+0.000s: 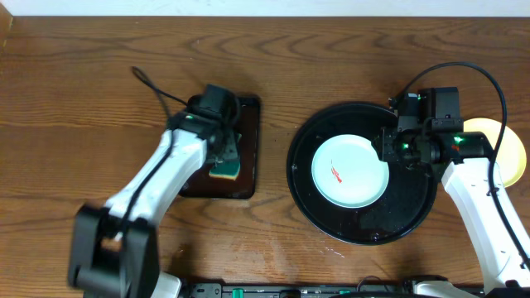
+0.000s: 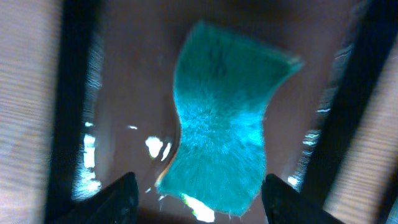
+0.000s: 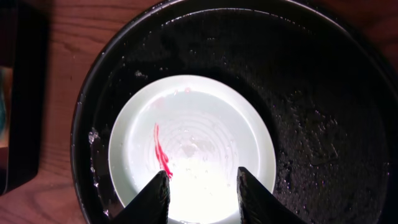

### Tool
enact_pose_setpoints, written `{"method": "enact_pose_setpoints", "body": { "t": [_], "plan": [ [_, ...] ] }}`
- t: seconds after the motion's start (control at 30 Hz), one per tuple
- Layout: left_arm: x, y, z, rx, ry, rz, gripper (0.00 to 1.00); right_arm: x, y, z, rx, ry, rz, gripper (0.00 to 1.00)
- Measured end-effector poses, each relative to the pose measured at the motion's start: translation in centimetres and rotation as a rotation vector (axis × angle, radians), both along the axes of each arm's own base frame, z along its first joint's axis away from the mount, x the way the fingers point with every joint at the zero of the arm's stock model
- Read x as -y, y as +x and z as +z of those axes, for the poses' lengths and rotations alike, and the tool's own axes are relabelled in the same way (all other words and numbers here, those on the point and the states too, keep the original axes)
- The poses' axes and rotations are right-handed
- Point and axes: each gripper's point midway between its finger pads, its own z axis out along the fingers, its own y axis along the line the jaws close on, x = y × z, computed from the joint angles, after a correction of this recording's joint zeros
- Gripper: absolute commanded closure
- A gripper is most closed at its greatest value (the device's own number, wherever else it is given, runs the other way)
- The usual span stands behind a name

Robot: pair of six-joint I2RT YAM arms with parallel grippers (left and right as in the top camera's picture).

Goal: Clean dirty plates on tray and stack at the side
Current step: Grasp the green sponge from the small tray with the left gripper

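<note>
Two plates show. The mint plate (image 1: 349, 170) lies flat on the black tray (image 1: 406, 211), left of the tray's middle and close to its left rim. A thin red smear (image 1: 335, 172) marks the left half of the plate. The yellow plate (image 1: 509, 153) sits on the worktop (image 1: 83, 83) just right of the tray, partly hidden under the right arm.

The right fingers (image 3: 155, 199) are apart and hold nothing. They hang over the far right edge of the mint plate, and the wrist view does not show whether they touch it. The smear lies just beside the left finger there.

The left fingers (image 2: 118, 199) are also spread wide, above a brown tray (image 1: 248, 157) left of the black one. A sponge (image 2: 224, 124), teal on top with a yellow edge, lies on that tray. Its near end sits between the two fingertips, with a clear gap only on the left side. The brown tray's surface gleams around the sponge.
</note>
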Motion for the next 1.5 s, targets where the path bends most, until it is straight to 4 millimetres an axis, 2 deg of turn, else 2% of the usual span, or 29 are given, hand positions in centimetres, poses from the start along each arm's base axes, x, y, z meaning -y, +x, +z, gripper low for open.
{"method": "enact_pose_setpoints", "body": {
  "t": [0.1, 0.13, 0.17, 0.2, 0.43, 0.47, 0.5, 0.53, 0.6, 0.7, 0.87, 1.03, 1.23, 1.27, 1.43, 1.47, 1.5],
  "plan": [
    [0.4, -1.0, -3.1, -0.099, -0.009, -0.018, 0.54, 0.0, -0.2, -0.1, -0.009, 0.000, 0.000, 0.67],
    [0.5, -1.1, -3.9, -0.118, -0.010, -0.024, 0.61, 0.0, -0.2, -0.1, -0.011, 0.000, 0.000, 0.67],
    [0.7, -1.1, -4.4, -0.129, -0.015, -0.030, 0.80, 0.0, -0.3, -0.1, -0.014, 0.000, 0.000, 0.67],
    [0.8, -1.1, -4.8, -0.137, -0.019, -0.033, 0.92, 0.0, -0.3, -0.2, -0.014, -0.001, 0.000, 0.67],
    [1.5, -1.2, -5.1, -0.161, -0.048, -0.047, 0.93, 0.0, -0.4, -0.2, -0.020, -0.001, 0.000, 0.67],
    [1.5, -1.3, -4.9, -0.169, -0.049, -0.048, 0.90, 0.0, -0.4, -0.2, -0.020, -0.001, 0.000, 0.68],
    [1.5, -1.5, -4.8, -0.179, -0.047, -0.050, 0.83, 0.0, -0.4, -0.2, -0.021, -0.001, 0.000, 0.68],
    [1.4, -1.7, -4.6, -0.191, -0.047, -0.053, 0.68, 0.0, -0.5, -0.2, -0.021, -0.001, 0.000, 0.68],
    [1.4, -2.0, -4.1, -0.197, -0.046, -0.067, 0.49, 0.0, -0.5, -0.2, -0.022, -0.001, 0.000, 0.68],
    [1.5, -1.6, -2.9, -0.158, -0.058, -0.068, 0.41, 0.0, -0.5, -0.2, -0.022, -0.001, 0.000, 0.68],
    [1.5, 0.9, -0.9, -0.015, -0.054, -0.068, 0.41, 0.0, -0.6, -0.3, -0.029, -0.002, 0.000, 0.66],
    [1.1, 3.7, -1.1, 0.090, -0.012, -0.053, 0.42, 0.0, -0.7, -0.3, -0.032, 0.001, -0.006, 0.65],
    [0.5, 3.6, -4.9, 0.034, 0.042, -0.047, 0.80, 0.1, -0.8, -0.4, -0.042, 0.004, -0.015, 0.66],
    [0.4, 3.6, -5.0, 0.033, 0.045, -0.046, 0.92, 0.1, -0.9, -0.4, -0.044, 0.005, -0.016, 0.66],
    [0.1, 3.2, -4.9, 0.015, 0.064, -0.060, 0.91, 0.1, -1.0, -0.5, -0.054, 0.005, -0.023, 0.69],
    [0.0, 3.0, -4.7, 0.003, 0.068, -0.062, 0.77, 0.2, -1.0, -0.5, -0.053, 0.003, -0.028, 0.69],
    [0.0, 2.8, -4.5, -0.008, 0.071, -0.063, 0.72, 0.3, -0.9, -0.5, -0.053, 0.000, -0.039, 0.69]
  ]
}}
